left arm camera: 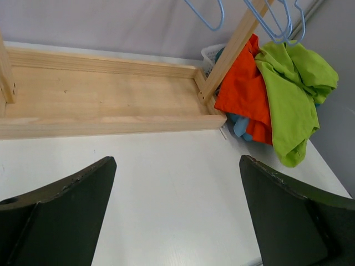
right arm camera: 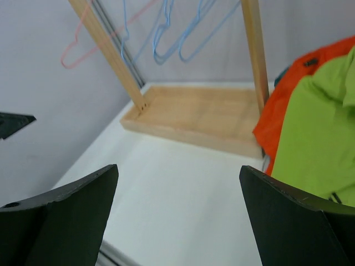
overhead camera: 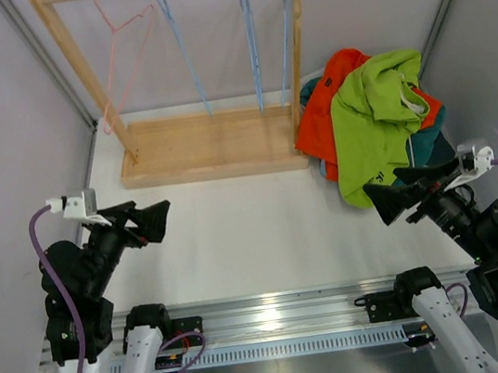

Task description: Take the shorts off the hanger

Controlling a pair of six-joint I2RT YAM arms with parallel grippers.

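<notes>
The shorts lie in a heap at the right of the table, off the hangers. The lime green shorts (overhead camera: 375,121) are on top, over the orange-red shorts (overhead camera: 321,115). The teal green shorts (overhead camera: 435,145) show at the right edge, and a bit of the light blue shorts (left arm camera: 241,124) pokes out below. The dark navy shorts are hidden. A pink hanger (overhead camera: 128,36) and several blue hangers (overhead camera: 250,36) hang bare on the wooden rack (overhead camera: 215,145). My left gripper (overhead camera: 156,221) is open and empty over the table (left arm camera: 177,213). My right gripper (overhead camera: 391,198) is open and empty beside the heap (right arm camera: 177,213).
The rack's wooden base (left arm camera: 100,100) and uprights (right arm camera: 252,50) stand at the back. A white basket (left arm camera: 213,52) sits behind the heap. Grey walls close in on the left and right.
</notes>
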